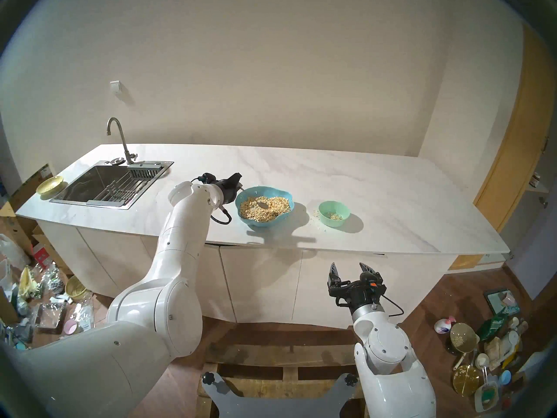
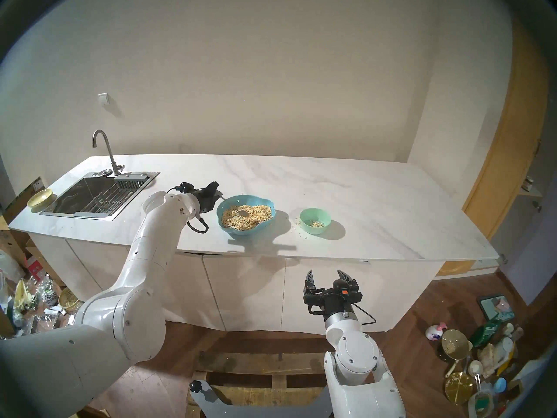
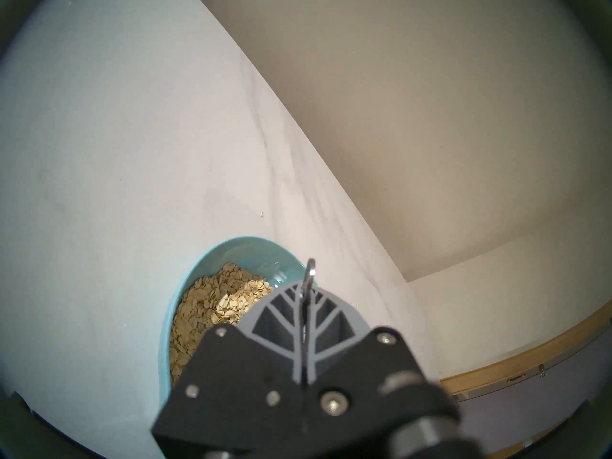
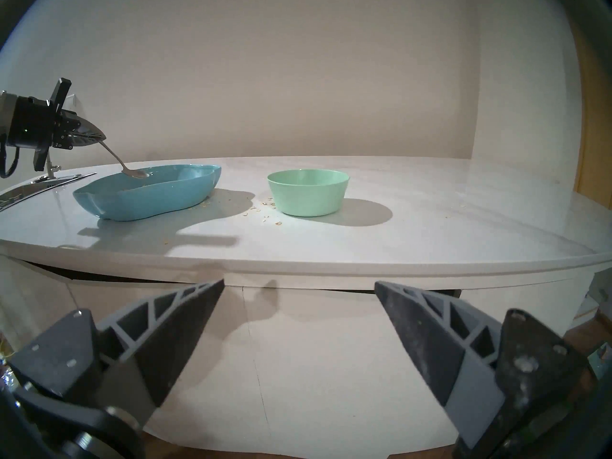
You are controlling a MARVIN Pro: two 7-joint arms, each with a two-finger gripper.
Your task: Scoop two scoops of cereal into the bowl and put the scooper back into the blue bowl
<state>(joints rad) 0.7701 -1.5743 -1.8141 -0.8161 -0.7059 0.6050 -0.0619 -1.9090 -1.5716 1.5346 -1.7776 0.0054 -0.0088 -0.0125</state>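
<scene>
A home kitchen is showing: a marble counter (image 1: pixel 331 179) with sink (image 1: pixel 99 185) and tap (image 1: pixel 119 137) is standing against a plain wall, cabinets (image 1: pixel 256 284) below.

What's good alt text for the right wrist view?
The left gripper holds a spoon by its handle, its head over the blue bowl on a white counter. A mint-green bowl sits beside it, flakes scattered between.

- A white marble-look countertop (image 1: pixel 346 179) is carrying everything.
- A blue bowl (image 1: pixel 245 200) and a small mint-green bowl (image 1: pixel 343 210) are sitting apart on it.
- Loose flakes (image 1: pixel 315 213) are lying between them.
- A yellow-green dish (image 1: pixel 49 185) is resting beside the sink (image 1: pixel 99 182).
</scene>
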